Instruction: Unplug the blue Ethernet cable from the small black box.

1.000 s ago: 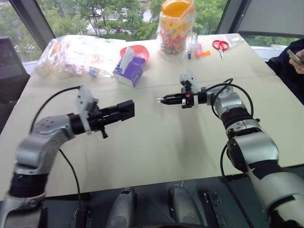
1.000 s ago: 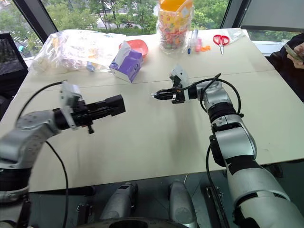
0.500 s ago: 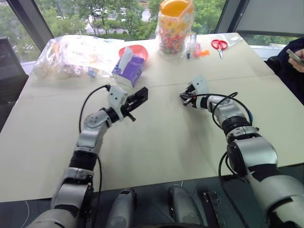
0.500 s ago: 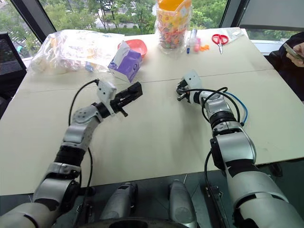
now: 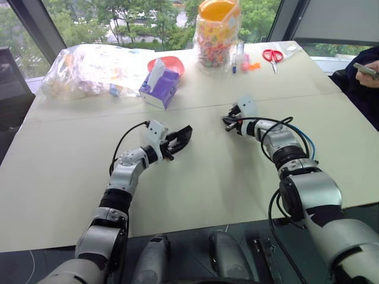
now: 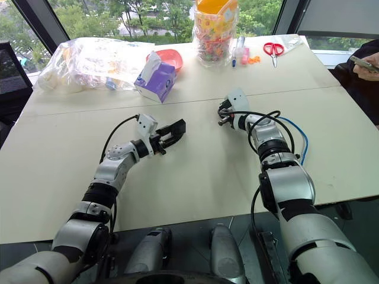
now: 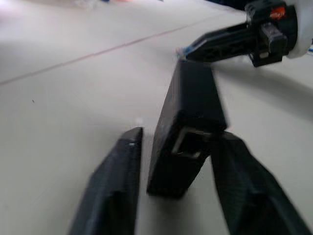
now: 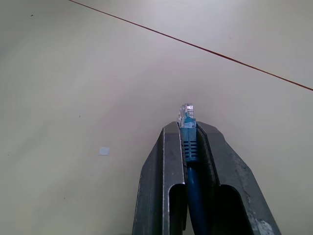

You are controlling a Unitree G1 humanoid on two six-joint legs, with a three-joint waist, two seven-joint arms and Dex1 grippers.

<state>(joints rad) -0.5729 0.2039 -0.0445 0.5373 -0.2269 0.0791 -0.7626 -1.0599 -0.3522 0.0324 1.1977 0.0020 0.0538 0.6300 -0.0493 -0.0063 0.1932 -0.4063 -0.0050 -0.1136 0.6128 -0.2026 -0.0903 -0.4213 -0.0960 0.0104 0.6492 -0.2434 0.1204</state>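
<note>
Blue Ethernet cable [image 8: 190, 147] is free, pinched in the right gripper [image 8: 186, 128]; the left gripper [image 7: 171, 147] has just spread wide around the small black box [image 7: 186, 125]. Unplugging looks done.

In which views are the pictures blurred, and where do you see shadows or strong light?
Left wrist view: the small black box and the left gripper's fingers look soft, out of focus. Right wrist view: the blue Ethernet cable plug is fairly sharp, the table evenly lit. Left eye view: windows bright, soft shadows under both arms.
</note>
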